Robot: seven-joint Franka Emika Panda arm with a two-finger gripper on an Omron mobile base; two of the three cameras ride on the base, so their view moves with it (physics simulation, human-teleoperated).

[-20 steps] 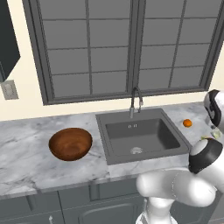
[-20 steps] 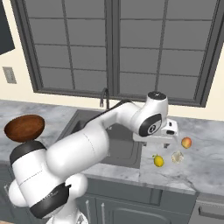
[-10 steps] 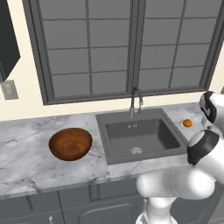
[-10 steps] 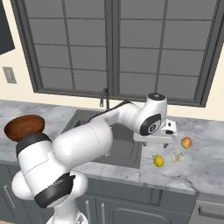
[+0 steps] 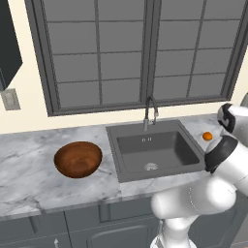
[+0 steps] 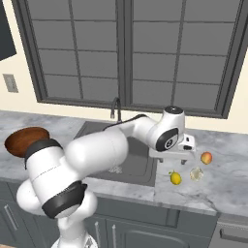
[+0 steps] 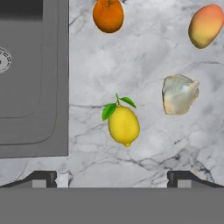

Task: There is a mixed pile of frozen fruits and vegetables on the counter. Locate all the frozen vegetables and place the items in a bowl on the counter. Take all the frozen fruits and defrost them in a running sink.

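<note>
Bowl: the brown wooden bowl sits far to my left on the marble counter, well apart from the sink, upright, with nothing visible inside it.
Sink: the dark grey basin lies between the bowl and the food, its pale round drain near the front wall and the curved faucet at its back rim; no water is visible.
My arm: I reach from the base across the front of the sink, my wrist hanging over the counter just right of the basin.
My gripper: my gripper hovers above the pile, jaws spread as wide as they go, the two dark fingertips far apart at the bottom of my hand view and nothing between them.
Yellow piece: the lemon-like yellow piece, with two green leaves at its top, lies on bare marble between my fingertips' lines, just right of the sink's edge; in the right base view it sits below my hand.
Orange ball: the orange ball rests farther from me, near the sink's right rim, apart from the yellow piece.
Whitish lump: the pale lumpy piece lies to the right of the yellow piece, near it but not touching.
Peach-like ball: the orange-red ball sits farthest right, beyond the whitish lump, clear of it.
</note>
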